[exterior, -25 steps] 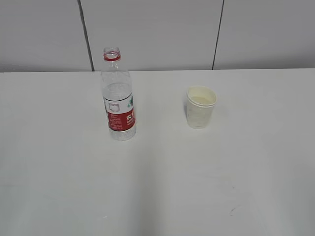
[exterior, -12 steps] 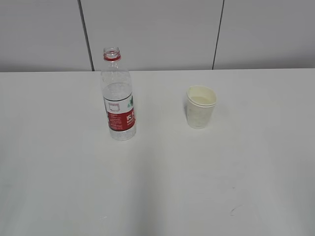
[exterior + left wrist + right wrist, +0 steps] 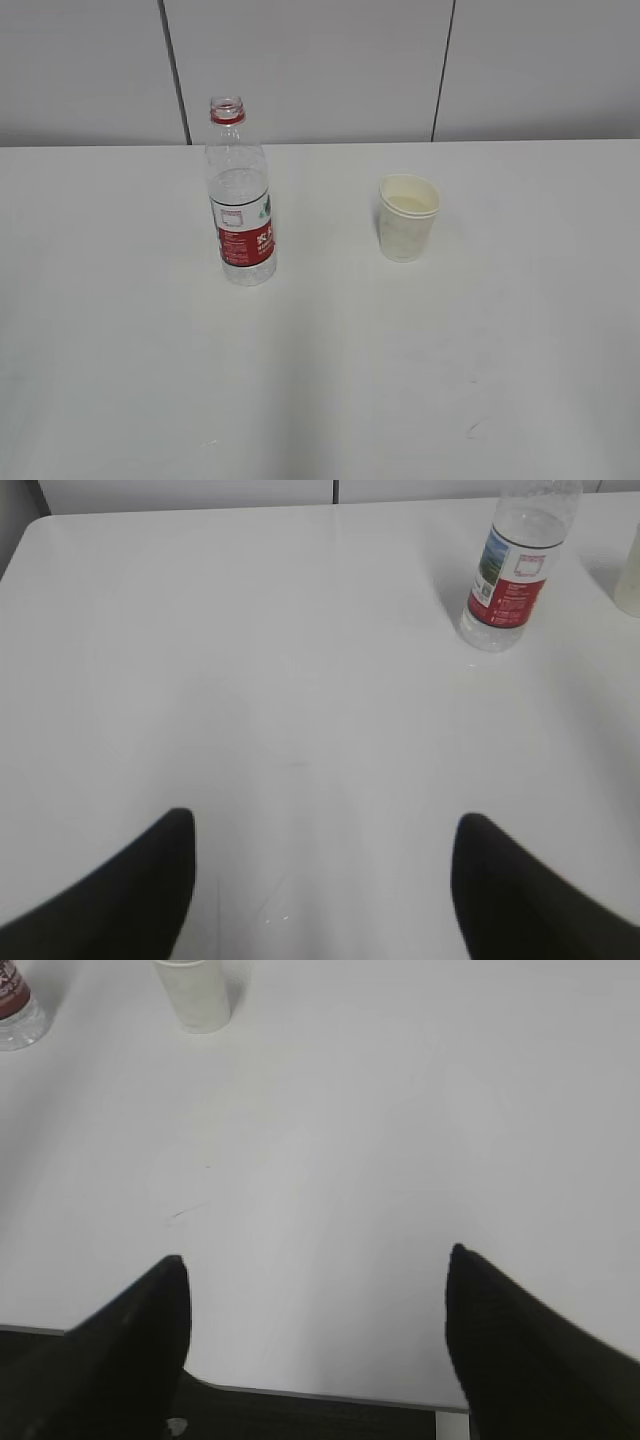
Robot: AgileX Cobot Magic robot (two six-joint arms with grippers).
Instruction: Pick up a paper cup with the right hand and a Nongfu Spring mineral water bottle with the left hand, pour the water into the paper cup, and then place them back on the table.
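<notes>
Wrist views alone: both hands' spread, empty jaws, far from bottle (image 3: pixel 512 568) and cup (image 3: pixel 194 995).

table (image 3: pixel 120 380): plain white top, small dark scuff near front right | Nongfu Spring mineral water bottle (image 3: pixel 241 195): upright, uncapped, left of centre | paper cup (image 3: pixel 407 217): upright, right of bottle, well apart

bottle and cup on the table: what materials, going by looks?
Bottle: clear, glossy plastic by the look; the wall shows through, and a printed red-and-white label wraps it. Cup: matte cream paper, probably, with a rolled rim. Table: smooth white top, material unclear.
</notes>
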